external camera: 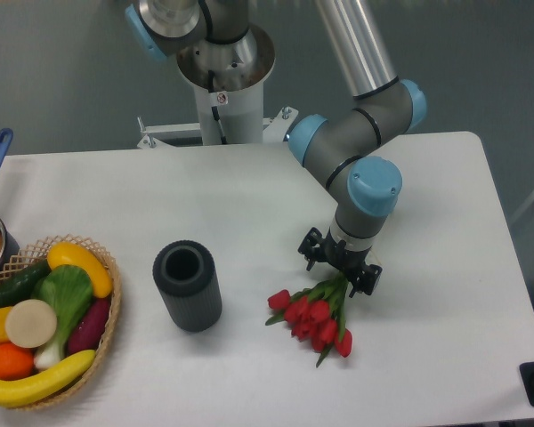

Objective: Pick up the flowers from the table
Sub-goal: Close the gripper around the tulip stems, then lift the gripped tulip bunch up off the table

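Our tool [340, 267] sits low over the stem end of the flowers [313, 318], its fingers either side of the green stems; they have not closed on them. We judge the bunch light, soft and easily crushed, so the tied stems are the place to hold, not the blooms. The red tulip heads fan out toward the front of the white bench [427, 356], near the dark cylinder [188, 286].
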Action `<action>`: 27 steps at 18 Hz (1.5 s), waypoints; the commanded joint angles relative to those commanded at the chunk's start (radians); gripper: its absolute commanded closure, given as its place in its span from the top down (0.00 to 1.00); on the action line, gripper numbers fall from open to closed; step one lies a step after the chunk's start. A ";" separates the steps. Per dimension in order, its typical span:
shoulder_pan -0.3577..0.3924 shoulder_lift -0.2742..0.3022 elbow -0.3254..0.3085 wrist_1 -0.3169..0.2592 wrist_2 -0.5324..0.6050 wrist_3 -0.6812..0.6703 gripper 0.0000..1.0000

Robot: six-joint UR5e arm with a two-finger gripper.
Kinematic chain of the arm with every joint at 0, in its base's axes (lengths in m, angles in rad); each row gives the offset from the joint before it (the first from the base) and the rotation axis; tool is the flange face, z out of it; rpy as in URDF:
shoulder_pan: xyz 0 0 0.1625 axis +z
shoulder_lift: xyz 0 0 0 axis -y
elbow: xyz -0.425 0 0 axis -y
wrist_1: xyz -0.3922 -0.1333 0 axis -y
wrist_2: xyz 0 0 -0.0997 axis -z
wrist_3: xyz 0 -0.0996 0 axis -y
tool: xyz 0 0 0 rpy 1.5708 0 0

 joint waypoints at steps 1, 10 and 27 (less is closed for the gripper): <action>-0.002 0.000 0.000 0.000 0.000 0.002 0.82; 0.000 0.009 0.009 -0.002 -0.005 -0.012 0.47; 0.028 0.149 0.046 -0.006 -0.181 -0.012 0.27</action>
